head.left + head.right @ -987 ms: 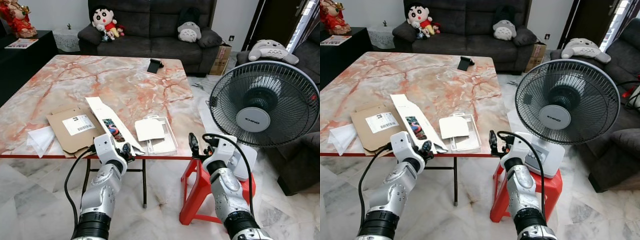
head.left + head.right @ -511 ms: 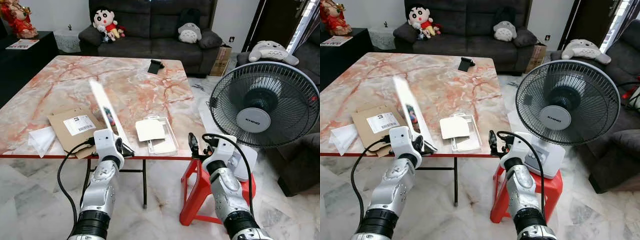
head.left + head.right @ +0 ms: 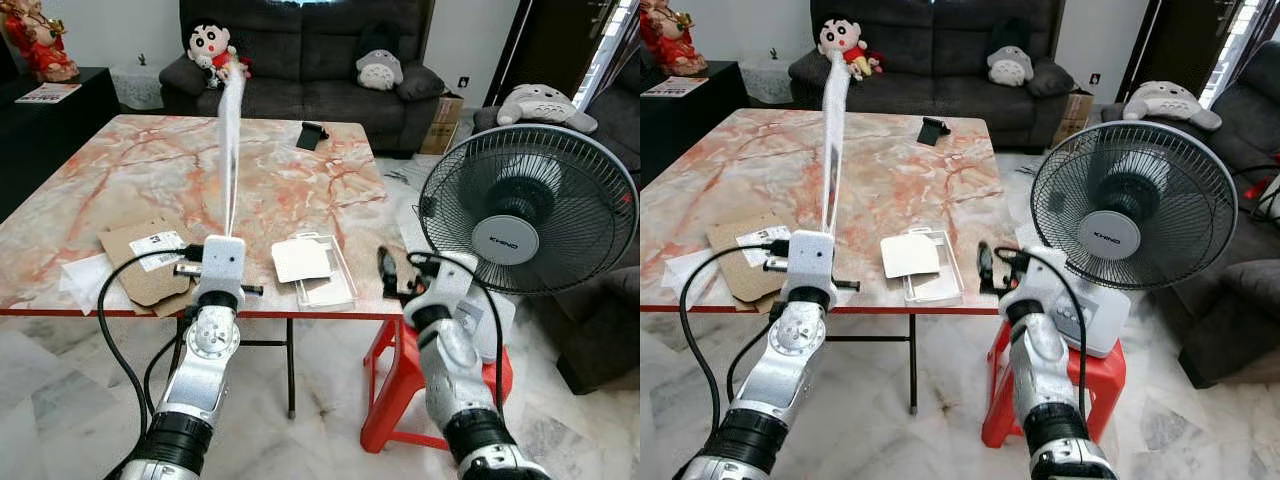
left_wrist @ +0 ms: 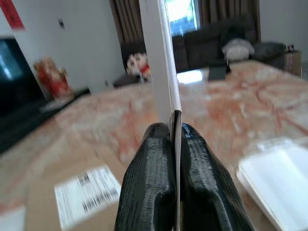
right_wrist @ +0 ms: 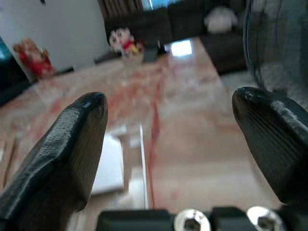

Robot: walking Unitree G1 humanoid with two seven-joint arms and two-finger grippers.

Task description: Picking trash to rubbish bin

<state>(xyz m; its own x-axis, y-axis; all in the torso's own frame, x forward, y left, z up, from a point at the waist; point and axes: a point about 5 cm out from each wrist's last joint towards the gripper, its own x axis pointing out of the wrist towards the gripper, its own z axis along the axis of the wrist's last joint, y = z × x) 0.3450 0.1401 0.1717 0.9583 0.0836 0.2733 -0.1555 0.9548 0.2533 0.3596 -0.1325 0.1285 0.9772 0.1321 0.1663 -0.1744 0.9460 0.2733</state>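
Note:
A long white flattened carton strip point(image 3: 231, 150) stands nearly upright and edge-on above the front edge of the marble table point(image 3: 130, 160). My left gripper point(image 4: 172, 132) is shut on its lower end, with both black fingers point(image 4: 153, 159) pressed against the card. On the table lie a brown cardboard mailer point(image 3: 140, 262) with a label, a white plastic tray point(image 3: 315, 268) and a white paper point(image 3: 80, 276). My right gripper point(image 3: 388, 272) hovers open at the table's front right edge, beside the tray, holding nothing; its fingertips point(image 5: 91, 108) stand wide apart.
A standing fan point(image 3: 525, 210) sits on a red stool point(image 3: 392, 372) right of the table, close to my right arm. A black object point(image 3: 312, 133) lies at the table's far side. A dark sofa point(image 3: 300, 60) with plush toys stands behind.
My left gripper has swung the white strip up from lying flat on the table to standing nearly upright. My right gripper has risen slightly toward the table edge.

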